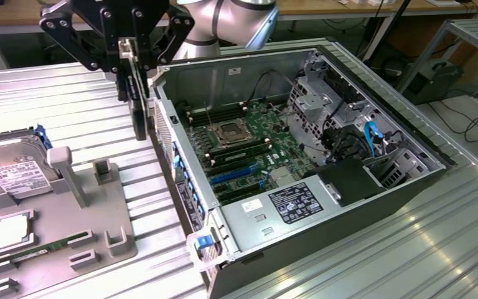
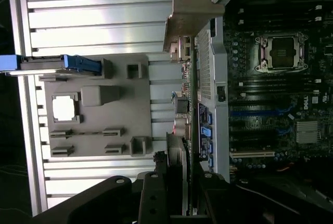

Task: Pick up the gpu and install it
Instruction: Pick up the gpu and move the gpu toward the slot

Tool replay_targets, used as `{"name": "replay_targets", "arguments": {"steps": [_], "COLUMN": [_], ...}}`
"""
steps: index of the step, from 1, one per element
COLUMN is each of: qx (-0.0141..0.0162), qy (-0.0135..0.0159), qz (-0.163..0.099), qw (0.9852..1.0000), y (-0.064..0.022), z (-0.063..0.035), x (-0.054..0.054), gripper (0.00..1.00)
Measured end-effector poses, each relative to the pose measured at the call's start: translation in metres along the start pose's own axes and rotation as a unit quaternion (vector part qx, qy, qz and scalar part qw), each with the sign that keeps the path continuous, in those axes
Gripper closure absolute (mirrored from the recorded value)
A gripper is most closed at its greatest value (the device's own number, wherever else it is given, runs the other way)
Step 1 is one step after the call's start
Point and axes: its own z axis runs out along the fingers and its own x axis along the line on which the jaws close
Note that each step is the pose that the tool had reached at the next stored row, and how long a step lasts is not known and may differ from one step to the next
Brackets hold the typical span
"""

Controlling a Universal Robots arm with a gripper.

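Observation:
The gpu (image 1: 140, 109) hangs edge-on and upright from my gripper (image 1: 131, 62), which is shut on its upper edge. It is held in the air over the ribbed metal table, just outside the left wall of the open computer case (image 1: 222, 78), between the case and the grey fixture (image 1: 98, 212). In the wrist view the gpu (image 2: 190, 104) runs as a thin green and dark strip away from my gripper (image 2: 179, 198), with its silver bracket (image 2: 190, 13) at the far end. The motherboard (image 2: 281, 78) and its blue slots (image 1: 234, 175) lie beside it inside the case.
On the grey fixture sit a silver hard drive (image 1: 10, 171) with a white label, a square processor (image 1: 10, 229) and a narrow green RAM stick (image 1: 40, 248). Inside the case are a black power supply (image 1: 347, 180) and drive cages (image 1: 322, 93). Ribbed table surface (image 1: 405, 249) surrounds the case.

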Motion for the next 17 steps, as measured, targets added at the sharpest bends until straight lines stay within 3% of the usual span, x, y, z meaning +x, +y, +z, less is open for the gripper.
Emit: {"name": "replay_targets", "arguments": {"steps": [17], "qx": [0.0001], "qy": [0.0000], "qz": [0.000], "qw": [1.0000], "y": [0.0013], "z": [-0.0001], "x": [-0.029], "gripper": [0.72]}}
